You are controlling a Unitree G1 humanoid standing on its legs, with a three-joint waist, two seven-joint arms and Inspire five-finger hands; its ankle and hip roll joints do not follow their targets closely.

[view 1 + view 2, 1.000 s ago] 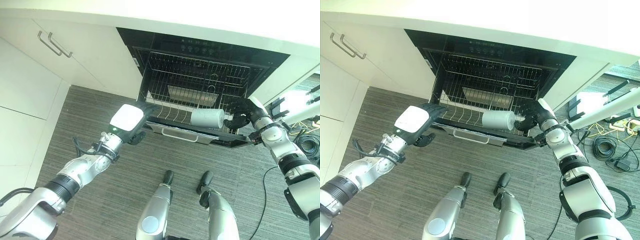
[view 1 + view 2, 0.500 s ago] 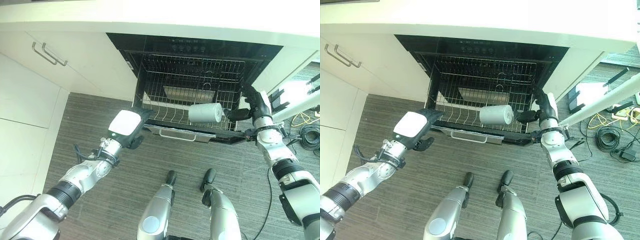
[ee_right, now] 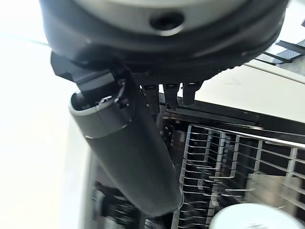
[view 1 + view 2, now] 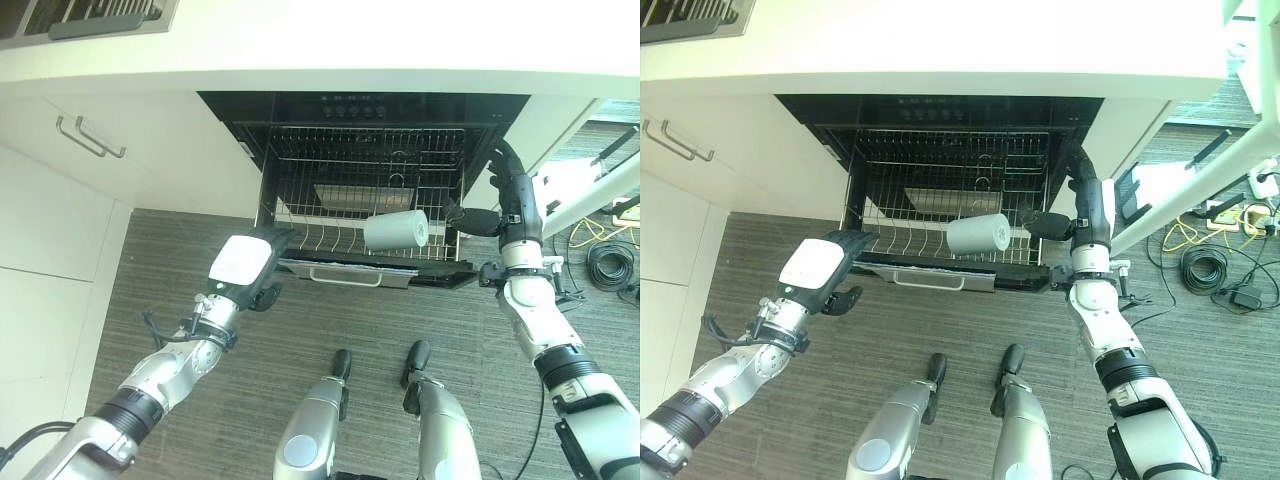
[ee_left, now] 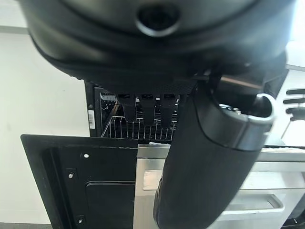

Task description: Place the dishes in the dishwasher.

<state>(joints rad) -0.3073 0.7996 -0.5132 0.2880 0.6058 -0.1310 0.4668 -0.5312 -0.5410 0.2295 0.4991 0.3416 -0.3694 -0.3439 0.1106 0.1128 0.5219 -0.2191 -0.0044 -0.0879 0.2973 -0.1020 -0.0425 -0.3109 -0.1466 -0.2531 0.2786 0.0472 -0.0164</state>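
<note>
A white cup (image 4: pixel 395 230) lies on its side in the pulled-out wire rack (image 4: pixel 325 235) of the open dishwasher (image 4: pixel 365 105), toward the rack's right end; it also appears as cup (image 3: pixel 248 217). My right hand (image 4: pixel 507 190) is raised beside the rack's right edge, open, with straight fingers and the thumb pointing toward the cup but apart from it. My left hand (image 4: pixel 243 264) hovers at the left corner of the lowered door (image 4: pixel 345 272), open and holding nothing. From the left wrist, the door (image 5: pixel 71 181) and the rack (image 5: pixel 138 129) lie past the thumb.
White cabinets with bar handles (image 4: pixel 90 150) stand left of the dishwasher, under a white countertop (image 4: pixel 350 50). A white stand (image 4: pixel 1200 180) and coiled cables (image 4: pixel 1210 270) occupy the floor at the right. Grey wood floor (image 4: pixel 150 260) lies in front.
The camera view has shifted. My right hand has drawn back from the cup and risen beside the rack, fingers straightened. The cup stays in the rack. The left hand has hardly moved.
</note>
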